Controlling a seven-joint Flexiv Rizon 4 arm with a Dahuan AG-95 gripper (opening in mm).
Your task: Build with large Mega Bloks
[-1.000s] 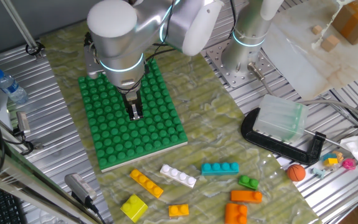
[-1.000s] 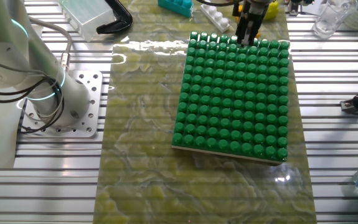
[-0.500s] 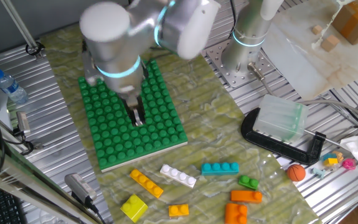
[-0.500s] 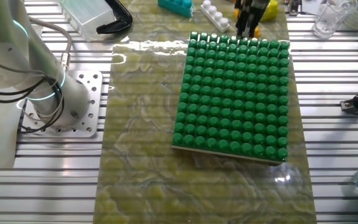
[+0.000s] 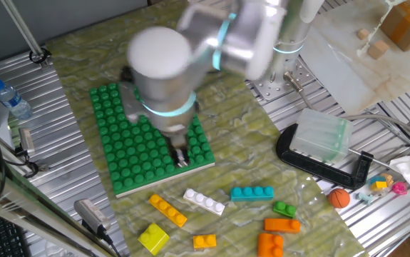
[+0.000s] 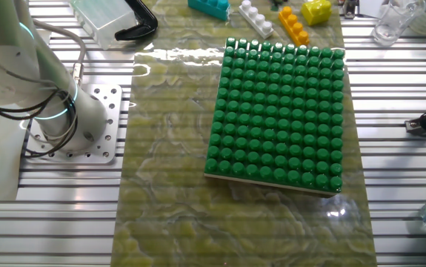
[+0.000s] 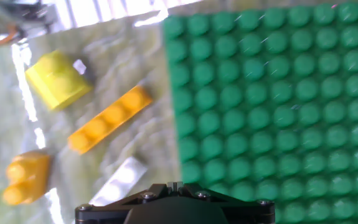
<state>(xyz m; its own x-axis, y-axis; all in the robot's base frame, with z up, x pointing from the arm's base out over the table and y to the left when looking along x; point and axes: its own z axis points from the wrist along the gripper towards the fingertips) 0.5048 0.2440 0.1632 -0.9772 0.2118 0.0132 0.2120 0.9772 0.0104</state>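
Gripper hangs over the near edge of the green studded baseplate in one fixed view, its dark fingers pointing down; the arm above it is smeared with blur, so I cannot tell whether the fingers are parted or closed, and nothing shows between them. Just past the gripper, off the plate's edge, the loose bricks lie on the marbled tabletop: a white long brick nearest, a long yellow-orange brick to one side of it and a teal brick to the other. Farther out sit a yellow block, a small orange brick, a green brick and two orange bricks close together. An orange ball rests well away, beside a black clamp.

From the other fixed view the gripper is out of frame. The baseplate lies bare, and beyond its far edge the white brick, the yellow-orange one, the yellow block and the teal one line up along the top.

Looking along the hand, only the gripper's dark housing shows at the bottom edge. Ahead, the baseplate fills one side; on the other lie the yellow-orange brick, the yellow block, the white brick closest, and a small orange brick.
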